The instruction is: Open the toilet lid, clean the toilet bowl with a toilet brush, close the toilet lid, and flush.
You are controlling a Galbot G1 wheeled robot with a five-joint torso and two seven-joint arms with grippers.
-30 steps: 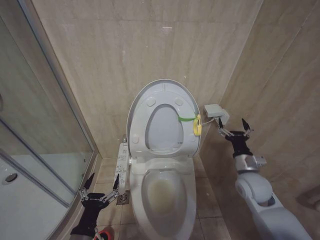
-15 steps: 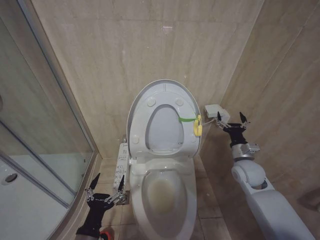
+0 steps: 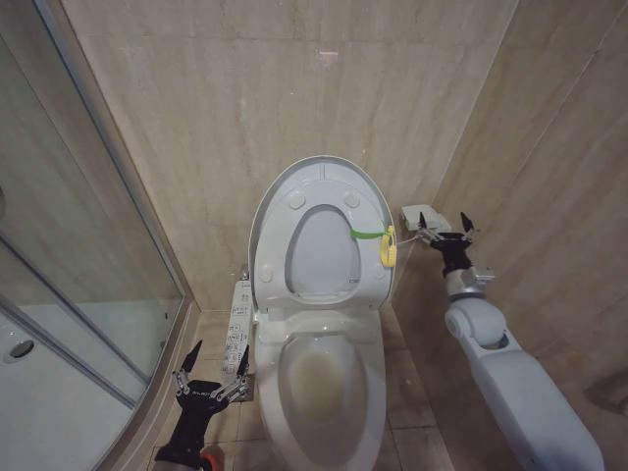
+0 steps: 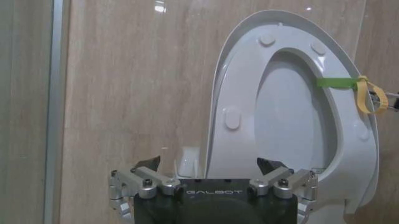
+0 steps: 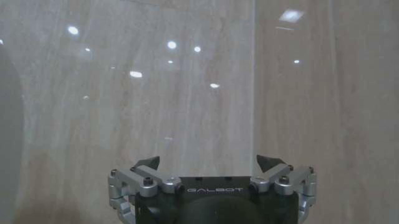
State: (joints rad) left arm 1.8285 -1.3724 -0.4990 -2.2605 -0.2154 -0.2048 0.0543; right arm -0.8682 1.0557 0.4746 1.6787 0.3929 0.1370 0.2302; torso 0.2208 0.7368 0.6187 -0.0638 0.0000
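The toilet lid stands raised in the middle of the head view, leaning back toward the tiled wall, with the ring-shaped seat lifted against its underside. A green strap crosses the seat's right rim and ends in a yellow loop at the lid's right edge. Below them, in the lower centre of the frame, the toilet bowl lies uncovered, with a brownish stain on its inside. The right gripper is at the middle right of the frame, just beside the yellow loop and next to a small white box mounted on the wall; its jaws stand apart with nothing between them, and the lid's edge lies to the left of them, near but apart. The left gripper is at the lower left of the frame, over the floor beside the bowl and near the white control panel on the toilet's side; its jaws also stand apart and hold nothing. In the left wrist view, the left gripper points at the raised lid, which fills the right half of that frame beyond the fingertips. A red object peeks out at the bottom edge under the left arm. A glass shower wall fills the left side.
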